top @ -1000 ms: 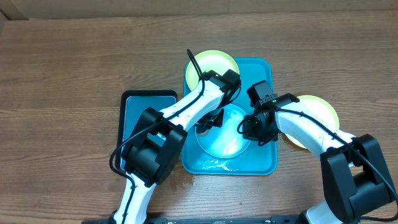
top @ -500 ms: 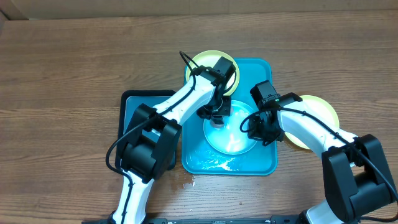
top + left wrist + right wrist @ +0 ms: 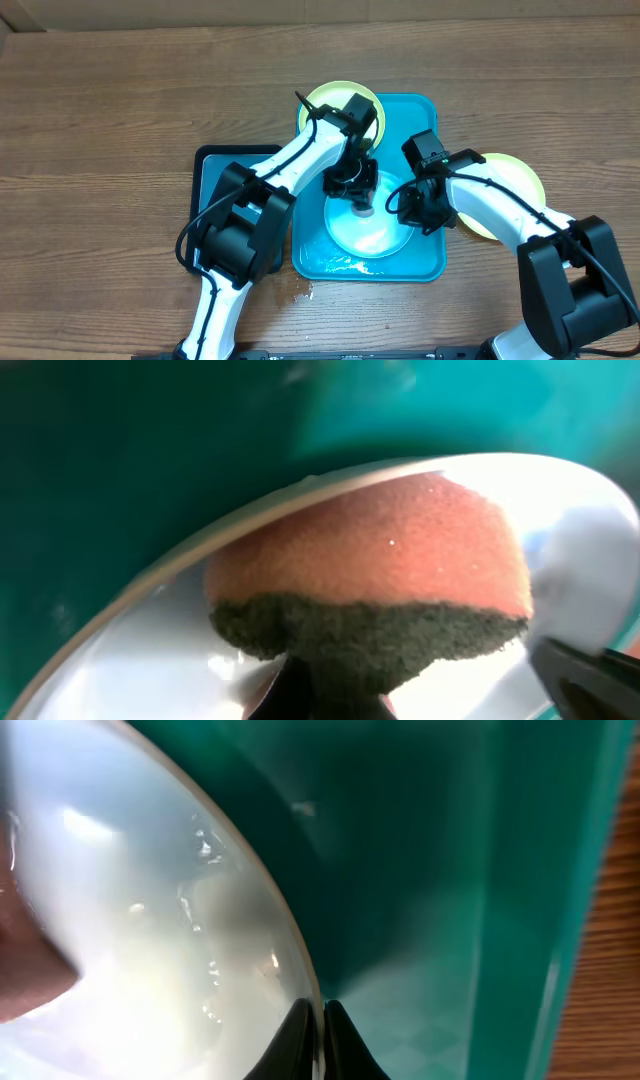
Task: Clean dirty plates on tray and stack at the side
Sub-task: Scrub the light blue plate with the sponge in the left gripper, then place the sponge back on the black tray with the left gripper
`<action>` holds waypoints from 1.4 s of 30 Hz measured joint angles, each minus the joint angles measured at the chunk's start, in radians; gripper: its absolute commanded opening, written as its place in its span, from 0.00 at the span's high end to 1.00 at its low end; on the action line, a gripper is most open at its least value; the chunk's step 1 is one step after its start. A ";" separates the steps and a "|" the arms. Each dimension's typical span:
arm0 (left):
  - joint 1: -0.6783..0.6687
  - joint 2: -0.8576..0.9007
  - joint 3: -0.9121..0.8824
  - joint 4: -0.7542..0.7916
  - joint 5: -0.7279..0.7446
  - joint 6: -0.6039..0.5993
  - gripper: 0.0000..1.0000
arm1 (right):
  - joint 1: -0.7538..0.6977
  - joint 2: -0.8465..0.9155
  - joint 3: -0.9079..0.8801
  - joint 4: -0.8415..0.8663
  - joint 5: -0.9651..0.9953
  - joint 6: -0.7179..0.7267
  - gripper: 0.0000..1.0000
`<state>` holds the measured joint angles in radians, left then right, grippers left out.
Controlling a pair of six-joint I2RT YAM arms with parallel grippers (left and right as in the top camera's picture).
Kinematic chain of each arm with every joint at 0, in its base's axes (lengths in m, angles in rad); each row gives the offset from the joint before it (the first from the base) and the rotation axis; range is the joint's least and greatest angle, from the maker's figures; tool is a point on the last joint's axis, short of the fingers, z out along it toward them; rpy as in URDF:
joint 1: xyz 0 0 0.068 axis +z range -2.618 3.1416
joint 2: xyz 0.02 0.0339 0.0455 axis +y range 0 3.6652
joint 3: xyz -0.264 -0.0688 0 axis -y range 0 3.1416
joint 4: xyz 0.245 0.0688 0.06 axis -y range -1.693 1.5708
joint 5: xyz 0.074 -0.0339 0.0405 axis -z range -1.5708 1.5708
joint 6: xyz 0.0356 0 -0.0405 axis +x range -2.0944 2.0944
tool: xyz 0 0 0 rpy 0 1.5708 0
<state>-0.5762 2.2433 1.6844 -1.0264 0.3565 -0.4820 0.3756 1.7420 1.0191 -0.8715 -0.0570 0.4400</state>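
At the middle of the wood-grain bench (image 3: 120,110) lies the tray (image 3: 425,258), a glossy teal-blue plastic rectangle with rounded corners and a raised rim. Three round plates are in view. One light blue plate (image 3: 365,238), smooth and shiny with a pale centre, lies inside the tray. One yellow-green plate (image 3: 325,100) sits at the tray's 11 o'clock corner, partly under the left arm. A second yellow-green plate (image 3: 518,175) lies on the bench just beside the tray's 3 o'clock edge, half hidden by the right arm.

The left hand (image 3: 357,195) is clamped on a sponge (image 3: 370,560), a soft coarse-pored salmon-orange block with a dark, rough scouring layer, which presses on the light blue plate's face. The right hand (image 3: 313,1038) has its two black fingertips pinched together on that plate's thin rim at its 3 o'clock side.

Water glistens on the tray floor at 6 o'clock. One smaller black tray (image 3: 215,170) with a grey-blue inside lies just off the teal tray's 9 o'clock side.
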 measured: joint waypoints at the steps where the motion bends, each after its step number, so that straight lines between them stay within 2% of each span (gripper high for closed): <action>1: -0.003 -0.002 0.005 -0.022 -0.027 -0.010 0.96 | 0.002 0.000 0.000 0.001 -0.007 -0.001 0.96; 4: -0.006 -0.013 0.005 -0.071 -0.118 -0.037 0.96 | 0.009 0.000 0.000 0.010 -0.023 -0.009 0.96; 8: -0.006 -0.024 0.005 -0.148 -0.332 -0.068 0.96 | 0.010 0.000 0.000 0.011 -0.027 -0.014 0.96; 14: -0.022 -0.025 0.004 -0.199 -0.482 -0.089 0.96 | 0.022 0.000 0.001 0.038 -0.089 -0.015 0.96; 28: -0.026 -0.045 -0.004 -0.230 -0.536 -0.105 0.96 | 0.024 0.000 0.002 0.040 -0.119 -0.015 0.96; 35: 0.019 -0.173 -0.025 -0.235 -0.663 -0.122 0.96 | 0.009 0.000 0.000 -0.003 -0.047 -0.016 0.96; 42: 0.103 -0.364 -0.027 -0.299 -0.694 -0.122 0.96 | 0.006 0.000 0.000 -0.002 -0.033 -0.018 0.96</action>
<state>-0.4736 1.8797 1.6569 -1.3251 -0.3370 -0.6044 0.3820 1.7420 1.0187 -0.8730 -0.0898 0.4217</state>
